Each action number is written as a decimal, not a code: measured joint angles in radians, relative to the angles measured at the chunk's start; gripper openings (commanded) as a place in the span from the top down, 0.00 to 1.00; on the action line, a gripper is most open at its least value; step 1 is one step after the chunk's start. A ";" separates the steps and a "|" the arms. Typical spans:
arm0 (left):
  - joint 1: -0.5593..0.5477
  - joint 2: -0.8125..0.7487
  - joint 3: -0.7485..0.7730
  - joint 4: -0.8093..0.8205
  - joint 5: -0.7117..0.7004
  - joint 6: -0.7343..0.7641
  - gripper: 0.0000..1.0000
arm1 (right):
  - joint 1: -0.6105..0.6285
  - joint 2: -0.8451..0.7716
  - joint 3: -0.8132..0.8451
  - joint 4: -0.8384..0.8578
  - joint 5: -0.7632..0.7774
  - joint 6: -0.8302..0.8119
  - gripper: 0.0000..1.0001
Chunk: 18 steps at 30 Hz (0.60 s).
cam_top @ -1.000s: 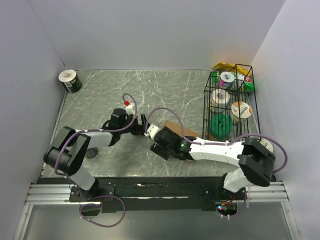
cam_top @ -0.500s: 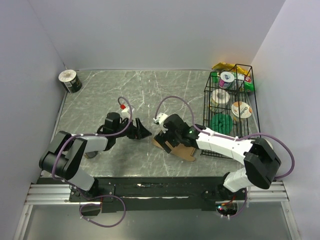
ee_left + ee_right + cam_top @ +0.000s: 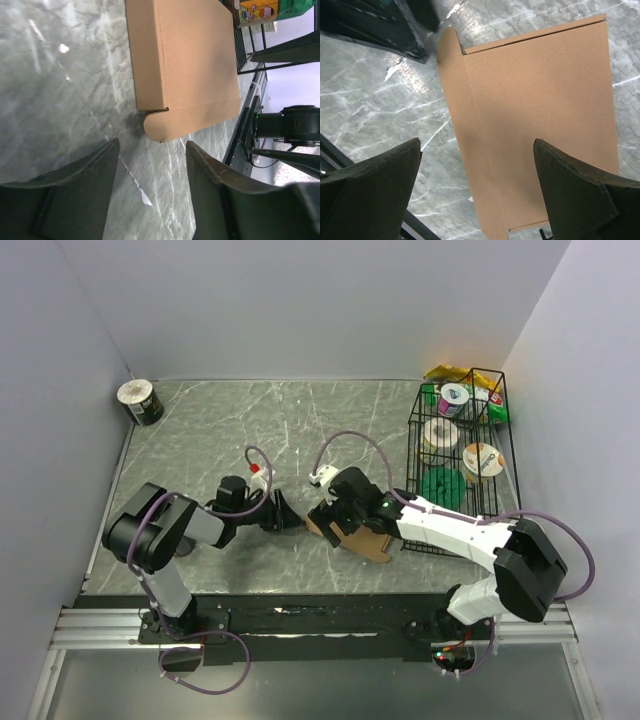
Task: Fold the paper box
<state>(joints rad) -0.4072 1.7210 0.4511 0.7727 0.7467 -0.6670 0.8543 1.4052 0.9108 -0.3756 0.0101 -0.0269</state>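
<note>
The paper box (image 3: 372,543) is a thin brown cardboard box lying flat on the marble table, partly under my right arm. In the right wrist view the box (image 3: 540,100) lies below my right gripper (image 3: 477,142), which hovers over its left edge, open wide and holding nothing. A rounded flap (image 3: 449,50) sticks out along that edge. My left gripper (image 3: 285,512) sits low just left of the box. In the left wrist view the box (image 3: 190,60) is ahead of the left gripper (image 3: 153,145), whose jaws stand open over bare table, short of the rounded flap corner (image 3: 155,127).
A black wire basket (image 3: 462,445) with cups and packets stands at the right, close behind the box. A dark can (image 3: 140,402) stands in the back left corner. Grey walls close in the table on three sides.
The right gripper has stayed almost in place and its jaws have opened wider, so more of the box shows. The left gripper has dropped lower and its jaws have narrowed.
</note>
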 measured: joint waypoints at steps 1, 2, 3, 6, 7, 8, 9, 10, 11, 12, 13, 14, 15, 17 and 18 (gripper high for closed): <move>-0.005 0.009 0.000 0.014 0.002 -0.008 0.43 | 0.000 -0.011 -0.004 0.001 0.000 0.004 0.01; -0.011 0.021 0.002 0.029 0.004 -0.016 0.45 | 0.000 -0.021 -0.008 0.004 0.000 0.007 0.01; -0.018 0.039 0.005 0.047 0.010 -0.028 0.46 | 0.000 -0.034 -0.014 0.011 0.000 0.008 0.01; -0.031 0.081 0.018 0.093 0.024 -0.058 0.49 | 0.000 -0.069 -0.029 0.019 0.000 0.018 0.01; -0.033 0.095 0.023 0.109 0.026 -0.065 0.50 | 0.000 -0.081 -0.034 0.021 0.000 0.024 0.01; -0.035 0.107 0.025 0.124 0.028 -0.079 0.53 | 0.000 -0.092 -0.037 0.021 0.000 0.030 0.01; -0.035 0.120 0.025 0.145 0.030 -0.089 0.55 | 0.000 -0.104 -0.042 0.025 0.000 0.034 0.01; -0.035 0.131 0.026 0.162 0.034 -0.103 0.56 | 0.000 -0.111 -0.045 0.027 0.000 0.037 0.01; -0.035 0.145 0.026 0.180 0.036 -0.116 0.59 | 0.000 -0.121 -0.050 0.031 0.000 0.042 0.01; -0.035 0.159 0.027 0.202 0.039 -0.129 0.60 | 0.000 -0.128 -0.055 0.033 0.000 0.046 0.01; -0.035 0.173 0.028 0.221 0.042 -0.144 0.61 | 0.000 -0.134 -0.057 0.035 0.000 0.051 0.01; -0.035 0.182 0.028 0.234 0.043 -0.153 0.63 | 0.000 -0.139 -0.061 0.041 0.000 0.057 0.01; -0.035 0.193 0.028 0.251 0.043 -0.166 0.64 | 0.002 -0.142 -0.064 0.044 0.000 0.060 0.01; -0.035 0.208 0.028 0.278 0.042 -0.189 0.67 | 0.006 -0.145 -0.068 0.049 0.000 0.066 0.02; -0.035 0.209 0.028 0.287 0.042 -0.197 0.68 | 0.008 -0.146 -0.070 0.052 0.000 0.070 0.02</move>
<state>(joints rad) -0.4423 1.9297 0.4793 1.0595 0.7887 -0.8639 0.8619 1.2591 0.8406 -0.3237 0.0105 0.0429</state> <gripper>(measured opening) 0.351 0.988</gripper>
